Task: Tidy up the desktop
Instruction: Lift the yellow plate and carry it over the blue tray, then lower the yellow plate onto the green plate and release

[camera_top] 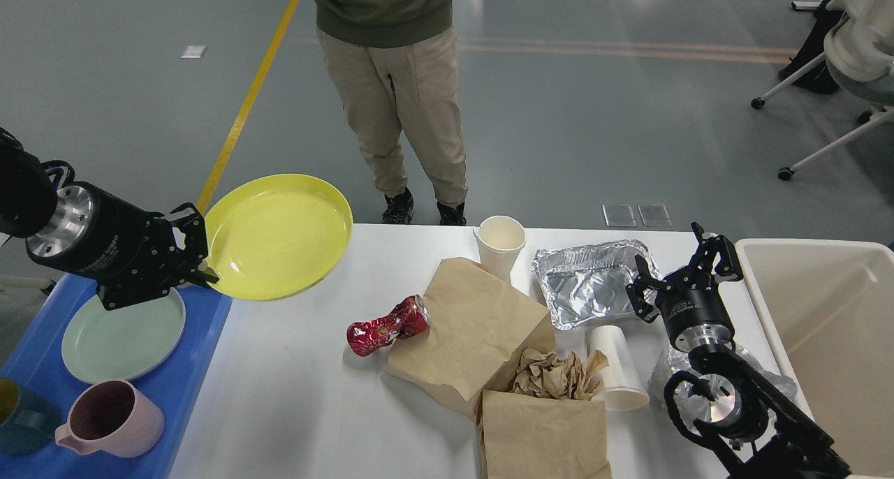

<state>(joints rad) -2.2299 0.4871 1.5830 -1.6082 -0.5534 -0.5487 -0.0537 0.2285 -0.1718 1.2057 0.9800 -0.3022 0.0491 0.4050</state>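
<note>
The white desktop [293, 388] fills the middle of the head view. My left gripper [195, 252] is shut on the near left rim of a yellow plate [279, 234] and holds it tilted above the desktop's left edge. My right gripper [681, 262] is open and empty, just right of a crumpled foil tray [590, 283]. On the desktop lie a crushed red can [387, 325], two brown paper bags [468, 332], crumpled brown paper [552, 374], an upright paper cup [501, 245] and a tipped paper cup [614, 367].
A blue tray [199, 367] at the left holds a pale green plate [122, 339], a pink mug [112, 419] and a teal cup [21, 416]. A beige bin [824, 325] stands at the right. A person [398, 81] stands behind the desktop. Clear plastic [754, 371] lies under my right arm.
</note>
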